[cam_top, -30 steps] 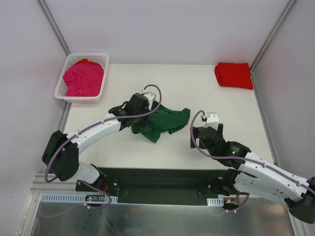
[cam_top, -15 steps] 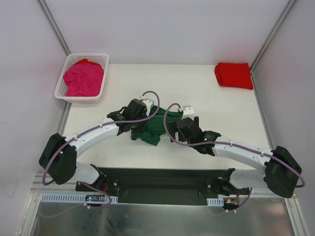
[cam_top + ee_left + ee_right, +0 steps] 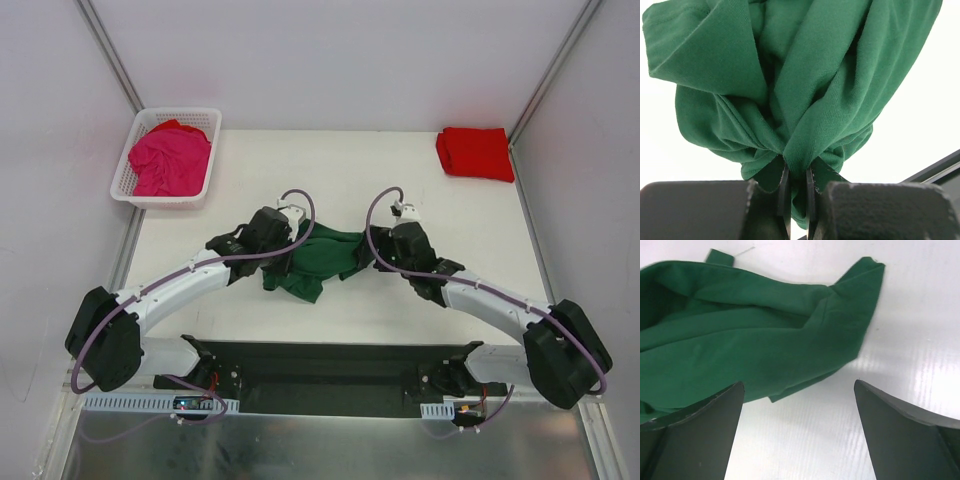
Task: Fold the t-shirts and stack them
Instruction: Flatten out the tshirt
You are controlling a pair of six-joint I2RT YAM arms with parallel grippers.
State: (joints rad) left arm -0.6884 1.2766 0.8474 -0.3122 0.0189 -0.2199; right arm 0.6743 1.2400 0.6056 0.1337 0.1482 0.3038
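Green t-shirt point(image 3: 325, 258) lies bunched at the centre of the worktop point(image 3: 420, 180). It is well apart from the red t-shirt point(image 3: 475, 152), folded at the far right corner, and the pink t-shirt point(image 3: 170, 160) in the basket point(image 3: 122, 185) at the far left corner. My left end effector point(image 3: 797, 172) is clamped on a gathered fold of the green cloth. My right end effector point(image 3: 799, 387) is fully spread, holds nothing and hovers just over the free corner point(image 3: 860, 285).

Procedure:
1. Lower the fingers point(image 3: 695, 430) astride a single layer at that corner.
2. Close them.
3. Draw both end effectors apart to spread the shirt flat.

Avoid pinching doubled cloth.
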